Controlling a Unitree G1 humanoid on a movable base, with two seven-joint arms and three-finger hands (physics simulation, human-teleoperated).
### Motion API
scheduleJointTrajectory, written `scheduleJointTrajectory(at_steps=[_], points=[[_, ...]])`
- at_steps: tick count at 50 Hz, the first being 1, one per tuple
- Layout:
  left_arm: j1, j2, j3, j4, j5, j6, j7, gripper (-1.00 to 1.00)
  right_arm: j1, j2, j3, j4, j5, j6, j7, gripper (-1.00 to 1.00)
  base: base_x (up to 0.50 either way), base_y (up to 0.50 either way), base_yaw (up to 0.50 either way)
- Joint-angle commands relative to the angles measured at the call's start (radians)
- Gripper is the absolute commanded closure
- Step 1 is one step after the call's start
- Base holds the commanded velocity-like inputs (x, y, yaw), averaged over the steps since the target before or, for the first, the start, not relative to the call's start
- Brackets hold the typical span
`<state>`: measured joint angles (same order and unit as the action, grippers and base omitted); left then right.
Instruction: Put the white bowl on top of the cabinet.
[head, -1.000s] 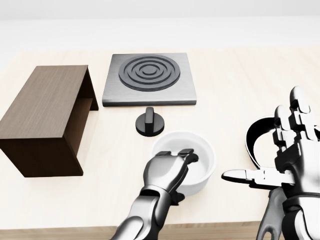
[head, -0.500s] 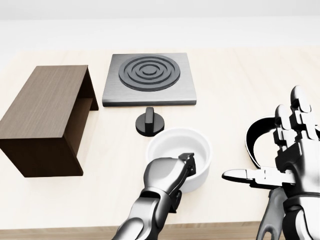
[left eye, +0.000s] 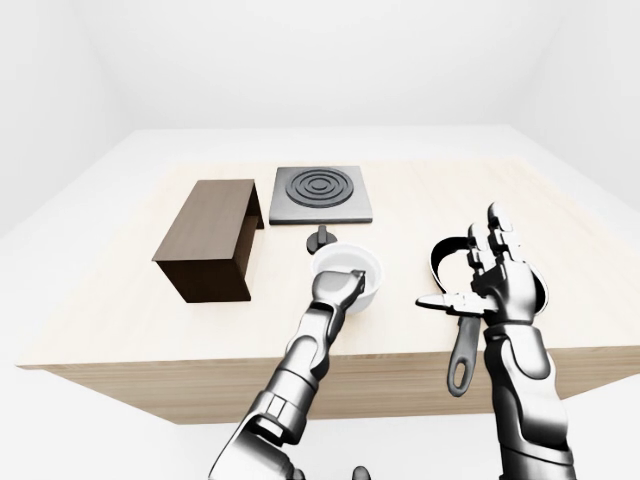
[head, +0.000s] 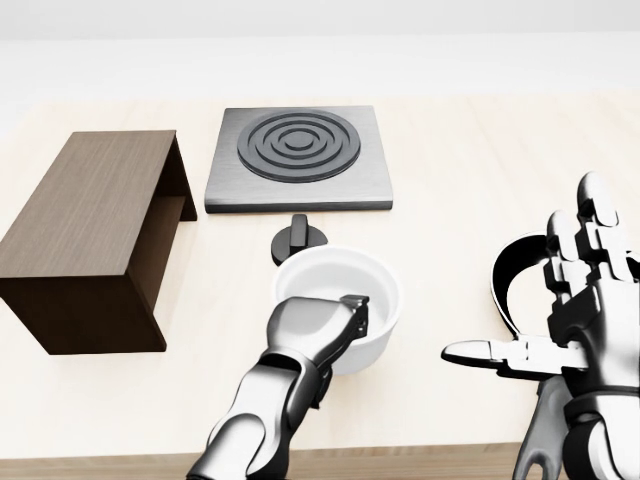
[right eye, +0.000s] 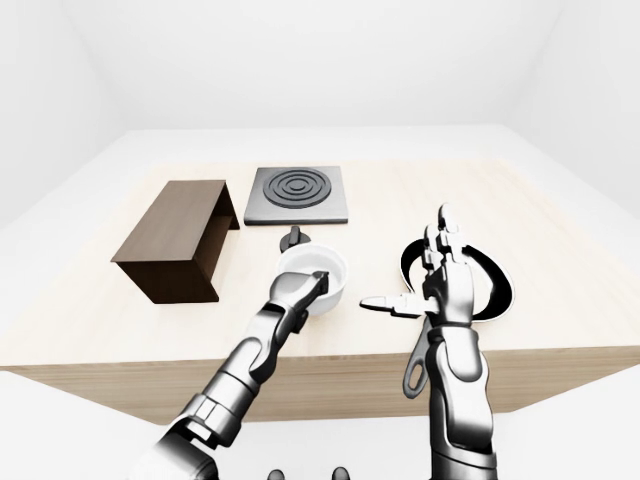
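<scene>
The white bowl (head: 338, 285) is near the middle of the head view, raised a little off the wooden table (head: 450, 170). My left hand (head: 322, 322) is shut on the bowl's near rim, one finger hooked inside. The dark wooden cabinet (head: 85, 230) lies at the left, its flat top bare and its open side facing right. My right hand (head: 560, 330) hovers open at the lower right with fingers spread, holding nothing.
A grey stove plate with black rings (head: 298, 155) sits at the top centre, its black knob (head: 298, 240) just above the bowl. A black pan (left eye: 470, 290) lies under my right hand, its handle reaching over the table's near edge.
My left hand has carried the bowl up and to the left, toward the knob and the cabinet. The right hand has not moved.
</scene>
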<state>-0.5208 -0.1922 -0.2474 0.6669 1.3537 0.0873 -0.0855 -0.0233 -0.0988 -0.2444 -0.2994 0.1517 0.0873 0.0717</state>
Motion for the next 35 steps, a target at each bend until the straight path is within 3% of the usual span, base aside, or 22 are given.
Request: scheduleJointTrajectory(at_steps=[1, 5, 25, 35], points=[[-0.01, 0.032, 0.018, -0.121, 0.167, 0.0, -0.112, 1.0, 0.001, 0.002, 0.005, 0.004, -0.004, 0.0, 0.002, -1.0, 0.0, 0.0, 0.0], [-0.008, 0.032, 0.026, -0.135, 0.19, 0.0, -0.129, 1.0, 0.003, 0.003, 0.007, 0.005, -0.006, 0.0, 0.002, -1.0, 0.0, 0.0, 0.0], [0.0, 0.066, 0.087, -0.373, 0.385, 0.0, -0.375, 1.0, 0.015, 0.013, 0.025, 0.008, -0.023, 0.0, 0.01, -1.0, 0.0, 0.0, 0.0], [-0.003, 0.075, 0.111, -0.427, 0.407, 0.0, -0.417, 1.0, 0.021, 0.018, 0.032, 0.008, -0.032, 0.0, 0.012, -1.0, 0.0, 0.0, 0.0]])
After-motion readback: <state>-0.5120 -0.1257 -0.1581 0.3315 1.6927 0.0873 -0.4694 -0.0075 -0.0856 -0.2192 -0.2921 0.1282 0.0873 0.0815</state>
